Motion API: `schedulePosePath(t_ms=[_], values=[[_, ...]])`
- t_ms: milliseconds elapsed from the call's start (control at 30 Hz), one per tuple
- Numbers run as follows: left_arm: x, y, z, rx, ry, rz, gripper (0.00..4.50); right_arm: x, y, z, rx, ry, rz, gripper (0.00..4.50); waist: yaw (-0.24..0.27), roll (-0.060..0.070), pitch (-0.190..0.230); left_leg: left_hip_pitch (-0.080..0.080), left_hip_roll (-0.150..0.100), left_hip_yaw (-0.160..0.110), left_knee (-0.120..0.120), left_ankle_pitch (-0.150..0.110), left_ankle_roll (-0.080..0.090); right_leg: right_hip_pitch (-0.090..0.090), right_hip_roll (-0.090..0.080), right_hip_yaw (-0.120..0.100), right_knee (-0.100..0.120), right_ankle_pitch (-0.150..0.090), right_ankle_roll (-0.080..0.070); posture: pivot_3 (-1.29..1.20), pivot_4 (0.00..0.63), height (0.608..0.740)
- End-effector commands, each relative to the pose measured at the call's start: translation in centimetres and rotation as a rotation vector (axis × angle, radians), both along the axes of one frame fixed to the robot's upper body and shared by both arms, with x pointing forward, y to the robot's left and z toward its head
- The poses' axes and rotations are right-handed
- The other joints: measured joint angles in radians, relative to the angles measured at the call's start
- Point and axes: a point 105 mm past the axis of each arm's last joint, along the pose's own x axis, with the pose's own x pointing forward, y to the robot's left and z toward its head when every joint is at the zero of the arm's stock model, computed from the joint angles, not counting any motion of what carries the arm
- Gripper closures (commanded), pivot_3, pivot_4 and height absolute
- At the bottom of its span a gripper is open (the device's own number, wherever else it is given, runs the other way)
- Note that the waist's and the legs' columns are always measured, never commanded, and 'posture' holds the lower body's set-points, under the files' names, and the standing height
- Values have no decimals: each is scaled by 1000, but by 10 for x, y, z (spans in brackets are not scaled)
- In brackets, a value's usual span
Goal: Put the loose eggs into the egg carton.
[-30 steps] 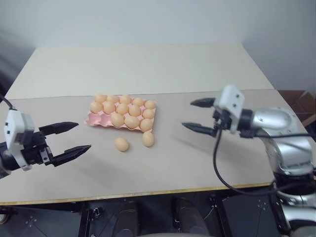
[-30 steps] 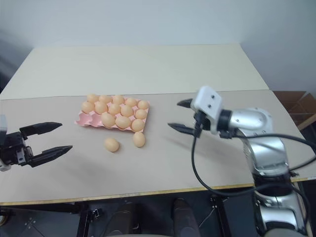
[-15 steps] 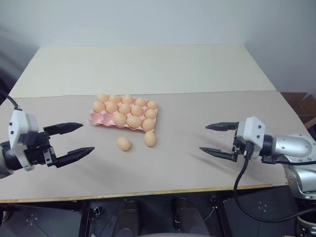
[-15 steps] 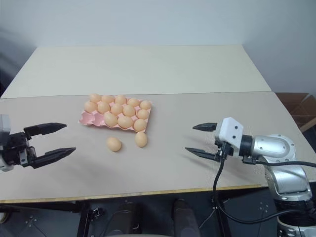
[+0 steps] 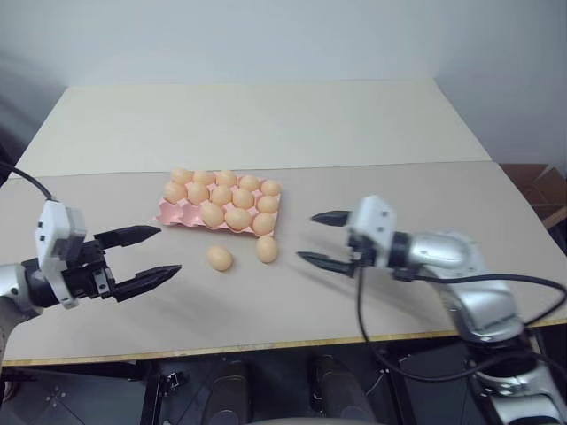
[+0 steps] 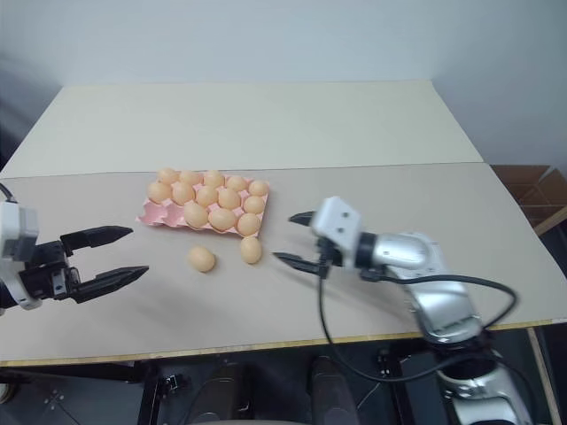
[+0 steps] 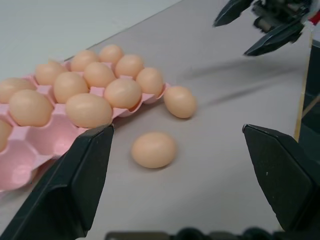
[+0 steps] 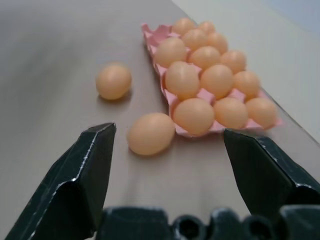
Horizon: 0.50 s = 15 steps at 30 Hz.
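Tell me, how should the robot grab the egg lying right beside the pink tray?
Probably around the middle of the smooth orange-tan loose egg, one finger on each long side, since that is its widest, steadiest part. The open right gripper already faces it from the right, so come from there. The pink moulded egg carton sits close against the egg's far end, so keep the fingers clear of its scalloped edge.

Each silver arm ends in a white wrist block with two tapered black fingers [image 5: 324, 260], trailed by black cable.

Two pale beige tables [image 5: 266, 124] pushed together, plain grey-white wall [image 5: 266, 35] behind, brown cardboard box [image 5: 536, 181] at right
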Motion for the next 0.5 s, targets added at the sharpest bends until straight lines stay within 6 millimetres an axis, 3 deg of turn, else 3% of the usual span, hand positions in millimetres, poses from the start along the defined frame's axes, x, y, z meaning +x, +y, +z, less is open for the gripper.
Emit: schedulePosePath(t_ms=[33, 167, 500], values=[[3, 3, 3, 12, -28, 9, 0, 15, 17, -7, -58, -19, -109, 562, 2, -1, 0, 0, 0, 0, 0, 0, 0, 0, 0, 0, 0, 1, -1, 0, 150, 740], [5, 9, 4, 21, -30, 14, 0, 26, 33, -16, -82, 33, -209, 562, 3, -1, -1, -1, 0, 0, 0, 0, 0, 0, 0, -1, 0, 1, -2, 0, 150, 740], [5, 14, 6, 41, -35, 5, 0, 19, 46, -31, -140, 103, -257, 562, 0, -1, -1, -1, 0, 0, 0, 0, 0, -1, 0, -1, 0, 1, -2, 0, 150, 740]])
